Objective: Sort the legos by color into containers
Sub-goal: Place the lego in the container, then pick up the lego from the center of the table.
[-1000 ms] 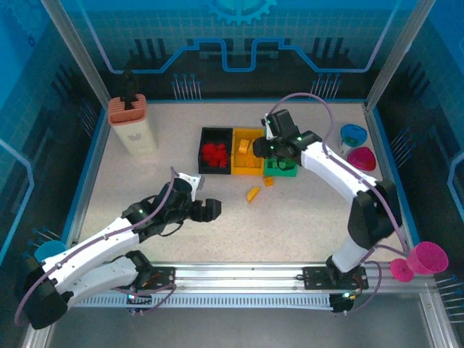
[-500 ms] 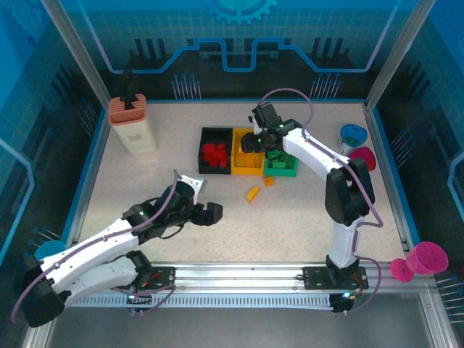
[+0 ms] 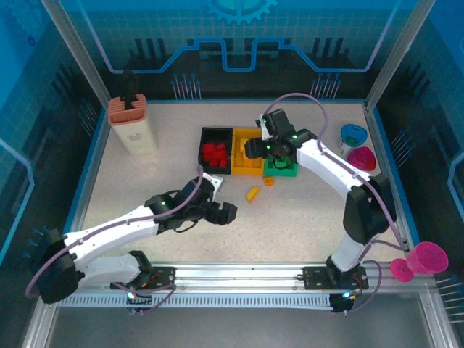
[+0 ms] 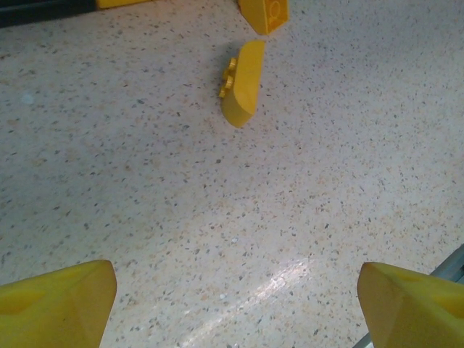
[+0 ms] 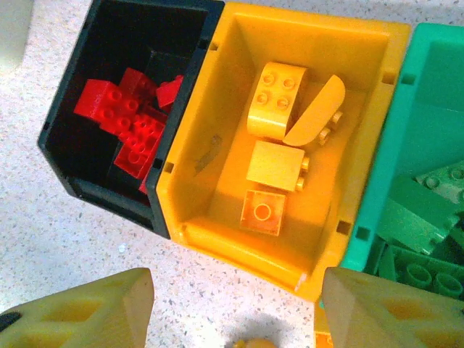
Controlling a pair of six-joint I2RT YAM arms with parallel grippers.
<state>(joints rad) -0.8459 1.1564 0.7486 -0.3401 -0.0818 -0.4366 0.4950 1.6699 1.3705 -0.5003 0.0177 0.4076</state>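
Right gripper (image 5: pixel 235 315) hovers over the near rim of the yellow bin (image 5: pixel 210 156), jaws spread wide, nothing between them. Yellow bin holds four yellow bricks (image 5: pixel 275 163). Black bin (image 5: pixel 138 36) touches its left wall and holds red bricks (image 5: pixel 130 123); green bin (image 5: pixel 435 80) touches its right wall and holds green bricks (image 5: pixel 420 217). On the table (image 4: pixel 145 181), a curved yellow brick (image 4: pixel 243 83) lies on its side near the yellow bin's front; a second yellow brick (image 4: pixel 264 13) sits closer to the bin. Left gripper (image 4: pixel 232 312) is further out from the yellow bin, jaws apart and empty, well above the table with the curved brick between it and the bin
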